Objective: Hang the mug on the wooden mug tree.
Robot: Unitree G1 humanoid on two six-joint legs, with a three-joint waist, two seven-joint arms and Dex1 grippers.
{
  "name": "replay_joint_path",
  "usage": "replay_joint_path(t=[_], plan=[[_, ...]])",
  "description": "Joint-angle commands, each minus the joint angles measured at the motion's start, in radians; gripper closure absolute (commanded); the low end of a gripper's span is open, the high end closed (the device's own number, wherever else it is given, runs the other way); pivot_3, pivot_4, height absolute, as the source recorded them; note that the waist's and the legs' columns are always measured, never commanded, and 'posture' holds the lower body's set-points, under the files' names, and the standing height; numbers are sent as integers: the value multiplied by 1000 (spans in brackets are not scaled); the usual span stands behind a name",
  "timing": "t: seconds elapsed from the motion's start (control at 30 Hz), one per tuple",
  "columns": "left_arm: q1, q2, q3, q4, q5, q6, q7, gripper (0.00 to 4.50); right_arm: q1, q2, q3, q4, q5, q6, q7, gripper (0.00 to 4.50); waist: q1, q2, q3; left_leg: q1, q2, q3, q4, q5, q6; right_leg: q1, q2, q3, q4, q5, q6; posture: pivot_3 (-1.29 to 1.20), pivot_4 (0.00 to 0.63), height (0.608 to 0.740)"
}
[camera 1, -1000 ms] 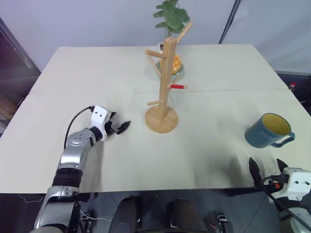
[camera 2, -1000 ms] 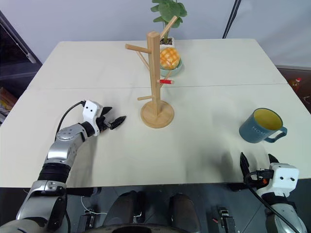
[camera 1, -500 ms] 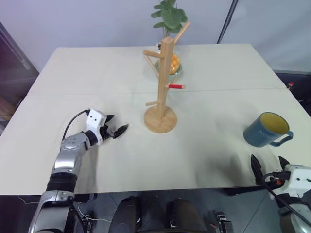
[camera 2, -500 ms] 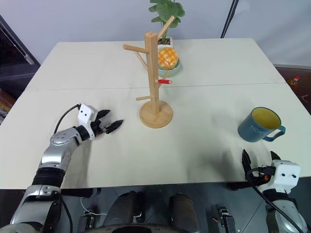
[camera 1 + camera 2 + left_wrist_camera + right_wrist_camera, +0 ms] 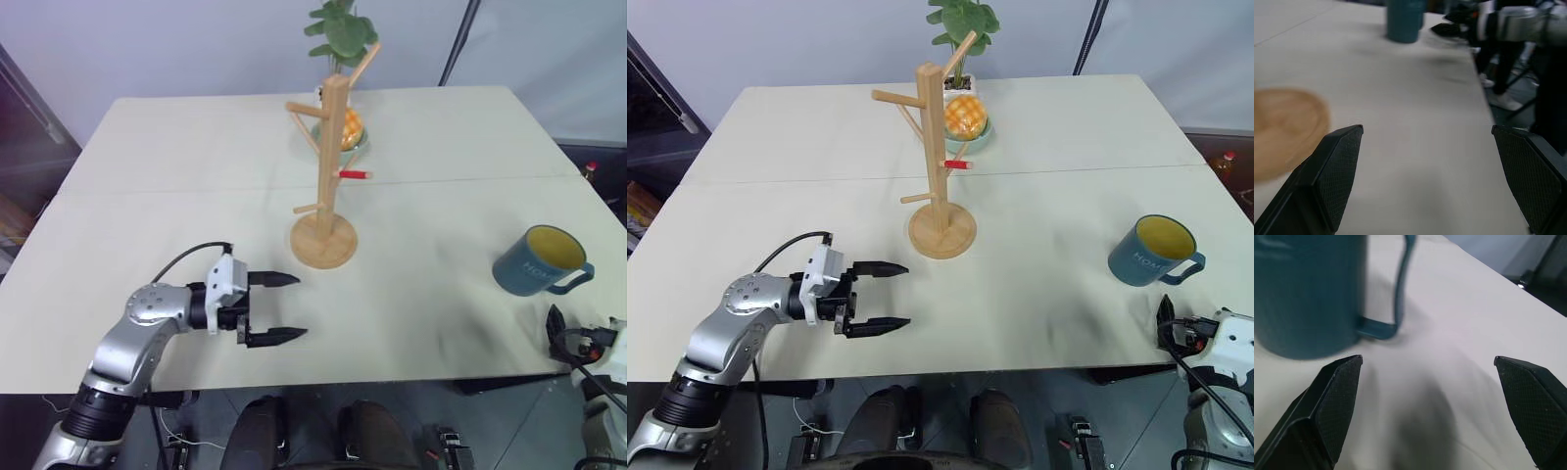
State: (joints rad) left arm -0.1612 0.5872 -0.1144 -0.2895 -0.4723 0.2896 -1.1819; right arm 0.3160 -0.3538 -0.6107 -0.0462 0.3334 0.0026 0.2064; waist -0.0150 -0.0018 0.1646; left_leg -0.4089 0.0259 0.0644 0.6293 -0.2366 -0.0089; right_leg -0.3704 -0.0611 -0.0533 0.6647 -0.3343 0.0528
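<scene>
A teal-blue mug [image 5: 1151, 252] with a yellow interior stands upright near the right edge of a pale table [image 5: 1048, 127], its loop handle turned toward that edge and faint pale lettering visible on its side. Well apart from it, near the table's middle, rises the wooden mug tree [image 5: 939, 162], a light post on a round disc base with angled pegs that carry nothing. Behind the tree sit a green leafy plant [image 5: 963, 22] and a small bowl holding an orange fruit-like object [image 5: 965, 116], with a red band on one of the tree's own pegs. The left gripper [image 5: 884, 295] hovers just above the tabletop in front of and to the left of the tree's base, pointing toward the mug side of the table, its two black fingers spread wide with nothing between them. The right gripper [image 5: 1430, 406] sits at the table's near right corner, just short of the mug; its wrist view shows the fingers held wide apart and empty, with the mug's body and handle close ahead. In the left wrist view the tree's base [image 5: 1283, 127] lies blurred to one side, and the mug stands across the table.
</scene>
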Motion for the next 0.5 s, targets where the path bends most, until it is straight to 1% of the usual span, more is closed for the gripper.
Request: replay_joint_path(t=[0.03,0.27,0.5], plan=[[-9,5,-10,-53,-21,21,9,0,-19,-20,-29,-4,-10,-14,-19,37,1,0,0,0,0,0,0,0,0,0,0,0,0,0,0,0,150,740],[-13,3,-38,-88,-10,36,22,0,-60,-40,-21,6,-12,-4,-18,37,4,0,0,0,0,1,1,0,1,1,1,0,0,0,1,0,150,740],[-18,2,-42,-108,-18,51,40,0,-114,-81,-19,64,-22,1,-11,37,4,0,0,0,0,2,1,0,1,1,2,1,0,0,1,0,150,740]])
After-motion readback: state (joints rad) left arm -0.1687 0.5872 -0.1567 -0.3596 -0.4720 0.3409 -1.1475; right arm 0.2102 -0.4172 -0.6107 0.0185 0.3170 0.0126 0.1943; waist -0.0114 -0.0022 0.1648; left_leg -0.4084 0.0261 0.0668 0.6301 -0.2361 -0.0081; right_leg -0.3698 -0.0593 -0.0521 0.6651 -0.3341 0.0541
